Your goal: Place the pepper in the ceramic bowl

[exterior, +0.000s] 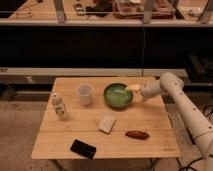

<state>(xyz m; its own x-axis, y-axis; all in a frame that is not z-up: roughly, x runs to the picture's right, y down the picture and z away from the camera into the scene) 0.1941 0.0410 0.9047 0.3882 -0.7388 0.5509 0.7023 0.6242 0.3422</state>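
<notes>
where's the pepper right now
In the camera view, the pepper lies near the table's front right edge, just right of the white packet. The claw is farther back, at the green bowl's right rim.

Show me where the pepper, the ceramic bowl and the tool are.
pepper (137,134): camera view, middle of its red body.
ceramic bowl (118,95): camera view, its bare green inside.
tool (133,88): camera view, its tip, at the bowl's rim.

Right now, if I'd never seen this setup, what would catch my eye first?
The white robot arm reaching in from the right, its gripper at the right rim of the green ceramic bowl toward the back of the table. Then the red pepper, lying near the front right edge.
</notes>
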